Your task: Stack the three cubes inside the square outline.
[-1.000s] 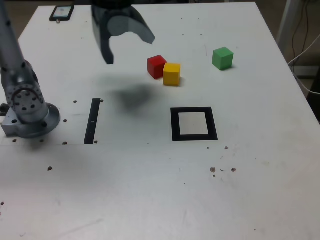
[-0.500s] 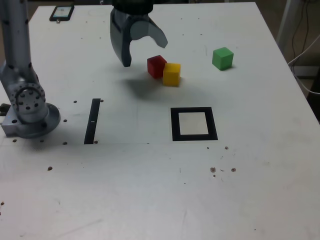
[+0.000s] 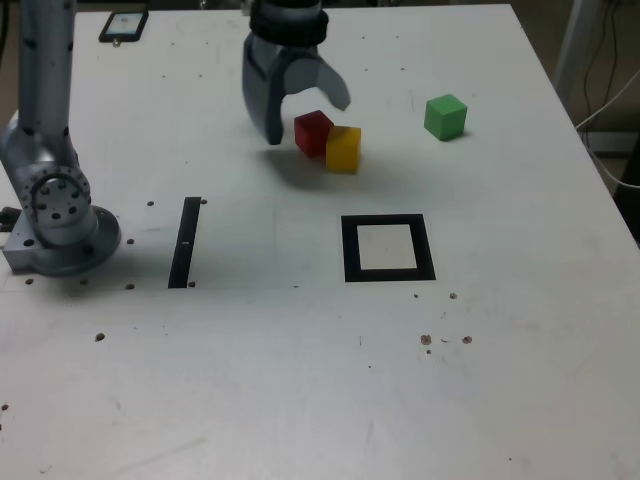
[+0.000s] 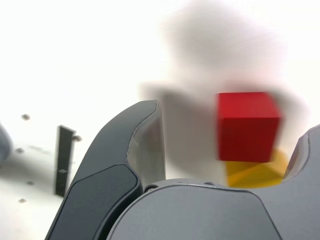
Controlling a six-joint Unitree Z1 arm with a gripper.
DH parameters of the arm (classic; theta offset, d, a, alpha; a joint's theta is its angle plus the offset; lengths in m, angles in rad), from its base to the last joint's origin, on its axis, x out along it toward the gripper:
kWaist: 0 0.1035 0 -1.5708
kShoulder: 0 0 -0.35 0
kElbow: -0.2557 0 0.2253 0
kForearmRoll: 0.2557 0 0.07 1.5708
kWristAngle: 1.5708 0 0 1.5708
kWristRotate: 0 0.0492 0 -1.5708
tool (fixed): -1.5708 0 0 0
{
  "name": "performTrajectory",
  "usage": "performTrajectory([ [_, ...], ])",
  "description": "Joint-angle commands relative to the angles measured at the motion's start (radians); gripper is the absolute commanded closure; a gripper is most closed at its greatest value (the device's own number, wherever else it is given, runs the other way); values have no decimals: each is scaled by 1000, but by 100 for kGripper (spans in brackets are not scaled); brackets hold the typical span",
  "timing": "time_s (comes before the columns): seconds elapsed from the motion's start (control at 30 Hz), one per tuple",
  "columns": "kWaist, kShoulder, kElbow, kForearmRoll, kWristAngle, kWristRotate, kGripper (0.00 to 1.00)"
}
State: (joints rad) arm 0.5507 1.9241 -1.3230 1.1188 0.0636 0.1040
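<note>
Over the last second the claw (image 3: pixel 300 115) has been carried from the upper left of the exterior view toward the upper middle and lowered, so that it is now placed at the red cube (image 3: pixel 313 132), where before it hung well clear of all three cubes. This is judged to be the approach for a first pick: nothing has yet been lifted, and the square outline (image 3: pixel 388 248), in the middle of the frame, is not yet occupied. The jaws are seen spread wide with nothing held between them; one dark finger (image 3: pixel 263 108) is set just to the left of the red cube in the exterior view, and the other arches above and behind it. In the wrist view the red cube (image 4: pixel 247 126) is shown between the two jaws, nearer the one at the frame's right edge, with the yellow cube (image 4: pixel 255 172) partly hidden beneath it. On the tabletop (image 3: pixel 300 380) the yellow cube (image 3: pixel 343 148) is found touching the red one on its right, and the green cube (image 3: pixel 445 116) stands apart in the upper right. The arm (image 3: pixel 45 100) is raised from its base at the left edge, with the claw pointed steeply down at the cubes.
</note>
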Motion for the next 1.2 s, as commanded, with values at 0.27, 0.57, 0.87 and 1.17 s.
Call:
performTrajectory([
  [0.27, -6, 57, -32, 1, 29, -33, 10],
  [0.57, -23, 91, -43, 7, 35, -46, 17],
  [0.87, -33, 101, -56, 2, 33, -52, 25],
  [1.17, -35, 109, -64, -6, 27, -62, 33],
])
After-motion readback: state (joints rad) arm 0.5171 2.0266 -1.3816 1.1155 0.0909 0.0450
